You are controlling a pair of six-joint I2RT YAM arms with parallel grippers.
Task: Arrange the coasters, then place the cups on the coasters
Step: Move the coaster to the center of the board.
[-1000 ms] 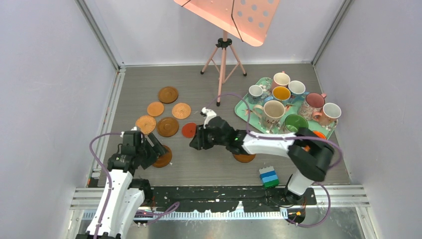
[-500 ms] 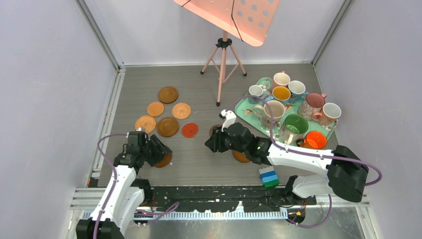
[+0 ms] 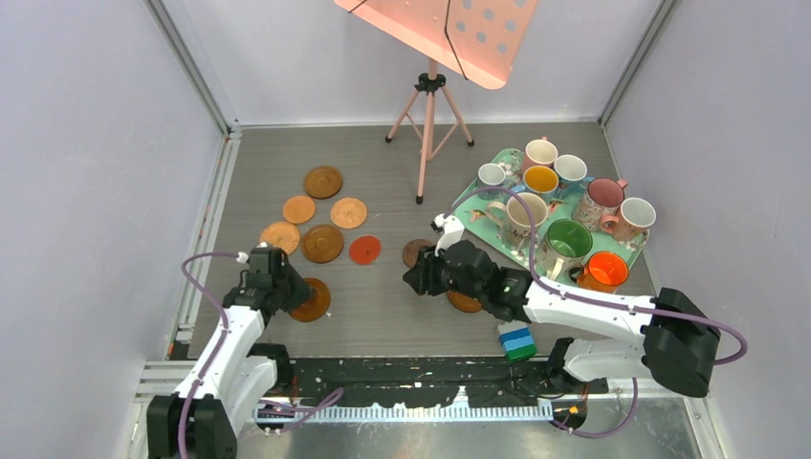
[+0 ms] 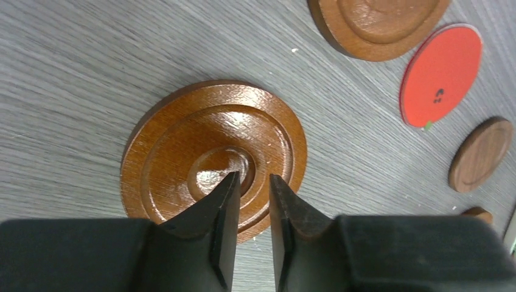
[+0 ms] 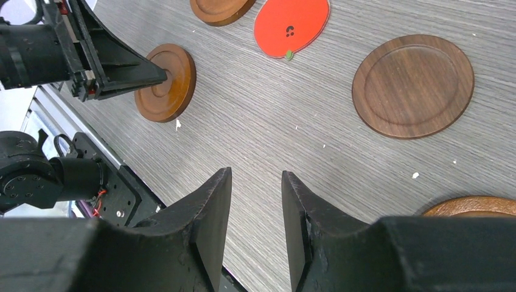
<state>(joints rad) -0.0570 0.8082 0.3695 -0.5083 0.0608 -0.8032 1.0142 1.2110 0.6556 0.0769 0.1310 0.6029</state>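
Several coasters lie on the grey table: a cluster at the left, a red one, a small dark one, and one half hidden under my right arm. A grooved brown coaster lies flat nearest my left arm. My left gripper hovers over its centre, its jaws a narrow gap apart with nothing between them. My right gripper stands open over bare table, beside the small dark coaster. Several cups stand on the mint tray at the right.
A pink music stand on a tripod rises at the back centre. A blue and green block stack sits at the near edge by the right arm's base. Walls close in on both sides.
My left gripper's jaws have drawn much closer together over the grooved coaster. The right gripper has moved right, away from the red coaster, and uncovered the small dark one.
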